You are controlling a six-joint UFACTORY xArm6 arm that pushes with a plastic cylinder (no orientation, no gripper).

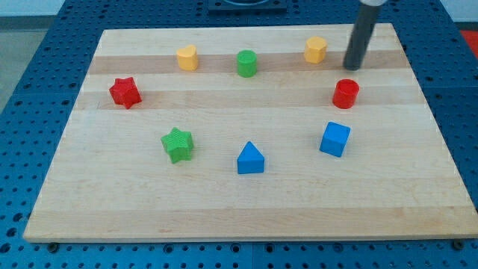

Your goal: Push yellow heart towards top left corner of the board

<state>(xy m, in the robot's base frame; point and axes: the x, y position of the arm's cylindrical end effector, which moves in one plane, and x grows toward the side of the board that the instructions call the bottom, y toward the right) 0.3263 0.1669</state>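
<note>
nearest the view's bottom sits the blue triangle. yellow heart lies near the counter's top left. my tip, a bare rod grasping nothing, rests just right of the yellow hexagon, above the red cylinder.
</note>
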